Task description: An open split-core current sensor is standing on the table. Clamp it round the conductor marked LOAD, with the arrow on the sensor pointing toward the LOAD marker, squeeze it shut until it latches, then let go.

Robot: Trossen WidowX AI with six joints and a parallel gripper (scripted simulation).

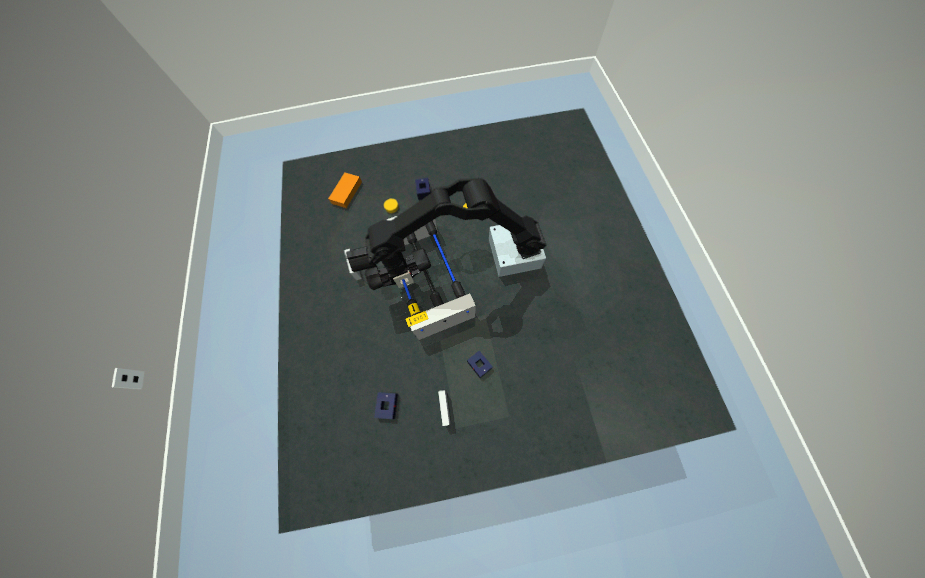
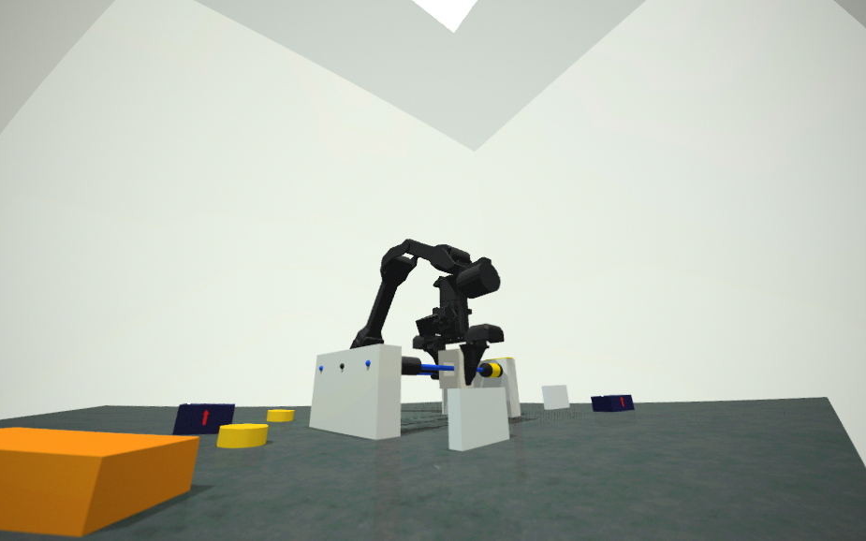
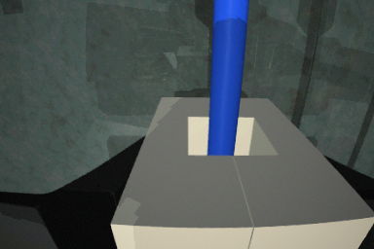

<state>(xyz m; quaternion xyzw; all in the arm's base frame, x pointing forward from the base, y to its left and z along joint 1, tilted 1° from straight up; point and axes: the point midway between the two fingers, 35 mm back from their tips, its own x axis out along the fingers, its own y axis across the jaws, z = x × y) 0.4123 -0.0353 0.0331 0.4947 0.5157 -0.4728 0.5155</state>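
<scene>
The pale split-core sensor (image 1: 402,279) (image 2: 447,378) (image 3: 170,188) sits round a blue conductor (image 1: 407,291) (image 2: 434,367) (image 3: 229,56). In the wrist view its halves meet along a thin seam, and the conductor passes through its window. The latch cannot be made out, and no arrow shows on the visible faces. My gripper (image 1: 399,274) (image 2: 452,377) (image 3: 214,139) is shut on the sensor, one black finger on each side. A yellow marker (image 1: 417,318) with small dark lettering, too small to read surely, and a yellow-banded sleeve (image 1: 413,308) (image 2: 494,370) are at this conductor's end.
A second blue conductor (image 1: 445,258) and a black one run alongside, between white end blocks (image 1: 444,323) (image 2: 354,396). A low white block (image 2: 478,417) stands beside the gripper. Dark blue blocks (image 1: 386,406) (image 1: 479,364), yellow discs (image 1: 391,205) (image 2: 242,435) and an orange block (image 1: 344,189) (image 2: 25,483) lie around.
</scene>
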